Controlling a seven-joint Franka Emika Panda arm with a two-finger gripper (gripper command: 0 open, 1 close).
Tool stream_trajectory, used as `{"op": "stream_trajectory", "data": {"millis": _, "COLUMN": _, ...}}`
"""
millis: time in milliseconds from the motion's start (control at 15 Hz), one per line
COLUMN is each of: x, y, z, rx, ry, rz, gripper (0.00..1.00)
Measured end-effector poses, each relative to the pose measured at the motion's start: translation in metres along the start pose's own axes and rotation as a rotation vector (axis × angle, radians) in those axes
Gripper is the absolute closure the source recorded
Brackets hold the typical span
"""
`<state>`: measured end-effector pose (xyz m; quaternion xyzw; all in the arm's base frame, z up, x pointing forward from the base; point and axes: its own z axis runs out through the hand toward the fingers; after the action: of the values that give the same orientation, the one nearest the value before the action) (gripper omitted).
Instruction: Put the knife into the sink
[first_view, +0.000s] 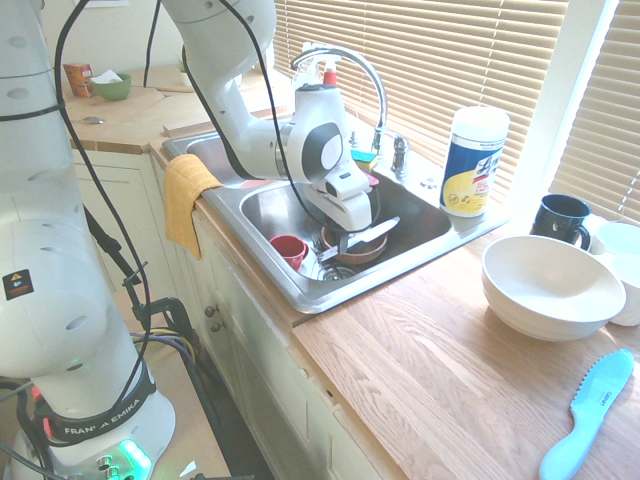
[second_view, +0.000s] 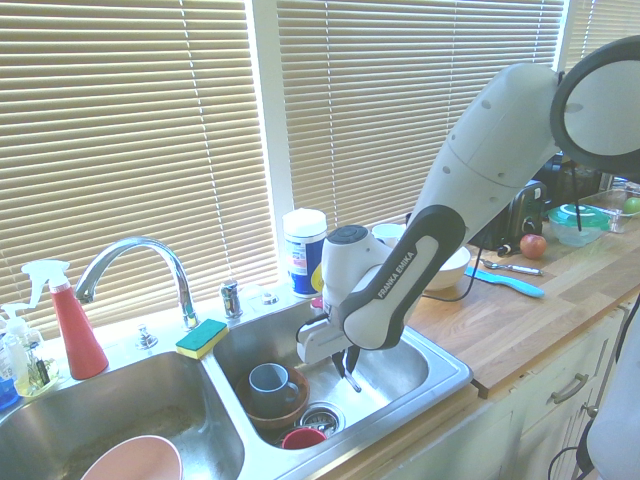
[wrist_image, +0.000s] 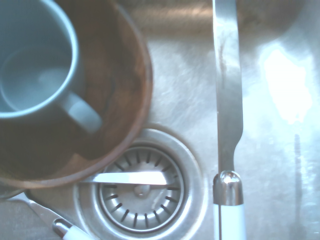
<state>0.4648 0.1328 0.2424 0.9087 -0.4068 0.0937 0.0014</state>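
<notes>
In the first exterior view the white arm's two-finger gripper (first_view: 345, 243) hangs low in the shiny stainless steel sink (first_view: 270, 275), jaws clamped on the slim silver-bladed, white-handled knife (first_view: 362, 237) above the brown bowl (first_view: 352, 251). The second exterior view puts it right of the blue mug (second_view: 268, 382). The wrist view shows the blade beside the drain (wrist_image: 141, 185). Judged: release step; next, open.
</notes>
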Motion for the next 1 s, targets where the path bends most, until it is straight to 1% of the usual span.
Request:
{"op": "stream_trajectory", "data": {"millis": 267, "x": -0.004, "y": -0.023, "z": 0.036, "rx": -0.002, "ry": -0.008, "rz": -0.008, "gripper": 1.0}}
{"op": "stream_trajectory", "data": {"millis": 467, "x": 0.0, "y": -0.033, "z": 0.074, "rx": 0.0, "ry": -0.034, "rz": -0.016, "gripper": 1.0}}
{"op": "stream_trajectory", "data": {"millis": 667, "x": 0.002, "y": -0.042, "z": 0.101, "rx": -0.005, "ry": -0.058, "rz": -0.009, "gripper": 1.0}}
{"op": "stream_trajectory", "data": {"millis": 733, "x": 0.004, "y": -0.044, "z": 0.105, "rx": -0.002, "ry": -0.064, "rz": 0.009, "gripper": 0.0}}
{"op": "stream_trajectory", "data": {"millis": 1000, "x": 0.008, "y": -0.048, "z": 0.108, "rx": 0.003, "ry": -0.077, "rz": 0.037, "gripper": 0.0}}
